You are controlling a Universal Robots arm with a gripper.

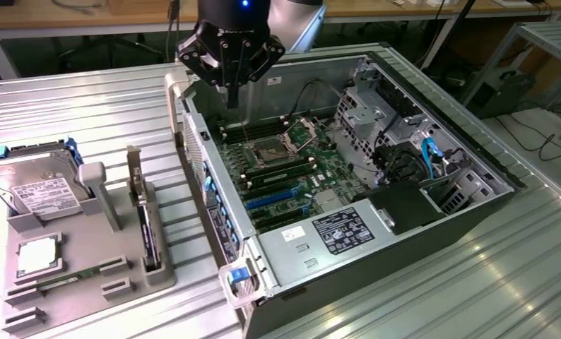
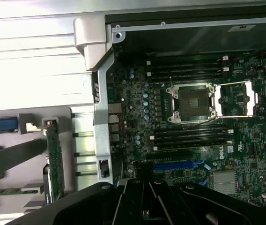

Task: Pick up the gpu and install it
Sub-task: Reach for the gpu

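The gpu (image 1: 147, 224) stands on edge in a slot of the grey parts tray (image 1: 83, 300), left of the computer case in the exterior view. It is a thin dark card with its silver bracket (image 1: 133, 173) at the far end. In the wrist view the gpu (image 2: 55, 157) appears edge-on beside the case wall. My gripper (image 1: 233, 99) hangs above the case's far left corner, over the motherboard (image 1: 280, 166). Its fingers are shut together and hold nothing. It is well apart from the gpu.
The open computer case (image 1: 469, 152) lies on its side on the ribbed metal table. Blue expansion slots (image 1: 273, 199) (image 2: 180, 165) sit near the power supply (image 1: 342, 233). The tray also holds a hard drive (image 1: 40, 187), a processor (image 1: 37, 258) and a memory stick (image 1: 73, 275).
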